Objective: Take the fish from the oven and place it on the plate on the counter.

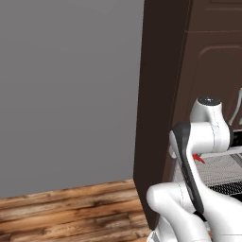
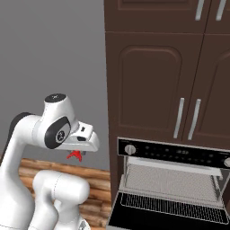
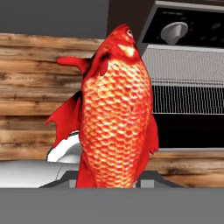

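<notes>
Left base view: arm bent low, bit of red fish (image 1: 198, 159) poking out beside the wrist, in front of the oven (image 1: 222, 172) rack. Right base view: gripper (image 2: 77, 152) out left of the oven (image 2: 170, 184), door down, fish (image 2: 74, 155) hanging under it over wood floor (image 2: 96, 188). Hand view: fish (image 3: 116, 109) clamped betw. the fingertips, head up, oven knob (image 3: 173, 31) upper right.

The pincer (image 2: 77, 152) hangs beneath the white arm, closed on the red fish (image 2: 74, 155), left of the oven (image 2: 173, 155). The oven's door (image 2: 166, 214) lies open, wire rack (image 2: 168, 179) showing.
</notes>
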{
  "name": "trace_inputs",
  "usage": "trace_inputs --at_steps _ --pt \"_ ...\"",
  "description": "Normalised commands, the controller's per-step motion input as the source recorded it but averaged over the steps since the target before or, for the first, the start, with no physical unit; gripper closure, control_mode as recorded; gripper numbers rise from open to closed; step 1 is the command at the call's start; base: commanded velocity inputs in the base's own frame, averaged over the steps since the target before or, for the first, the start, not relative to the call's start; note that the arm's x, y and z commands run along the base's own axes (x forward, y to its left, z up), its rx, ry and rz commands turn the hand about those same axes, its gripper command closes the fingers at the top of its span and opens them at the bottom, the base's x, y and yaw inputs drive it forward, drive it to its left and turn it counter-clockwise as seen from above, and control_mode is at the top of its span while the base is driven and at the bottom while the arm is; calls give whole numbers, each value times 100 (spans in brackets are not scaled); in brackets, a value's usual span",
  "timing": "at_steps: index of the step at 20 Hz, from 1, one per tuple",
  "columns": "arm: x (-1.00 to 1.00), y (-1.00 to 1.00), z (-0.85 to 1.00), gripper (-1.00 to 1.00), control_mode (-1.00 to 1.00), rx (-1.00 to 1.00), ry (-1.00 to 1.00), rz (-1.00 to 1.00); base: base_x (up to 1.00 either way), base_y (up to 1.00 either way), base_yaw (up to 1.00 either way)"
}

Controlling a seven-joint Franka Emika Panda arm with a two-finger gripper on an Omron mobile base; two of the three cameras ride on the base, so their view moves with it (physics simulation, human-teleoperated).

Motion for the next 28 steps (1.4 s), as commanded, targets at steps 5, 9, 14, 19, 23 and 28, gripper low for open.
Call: trace_inputs --at_steps 5,9,14,19,23,28 --pt "0 0 0 100 -100 0 0 0 0 0 0" --pt "0 0 0 100 -100 0 0 0 0 0 0" --pt "0 0 0 100 -100 0 0 0 0 0 0" --pt "0 0 0 100 100 0 0 0 -12 -8 0" --pt "0 0 0 100 100 0 0 0 -46 -58 0" --pt "0 0 0 100 100 0 0 0 -55 -64 0"
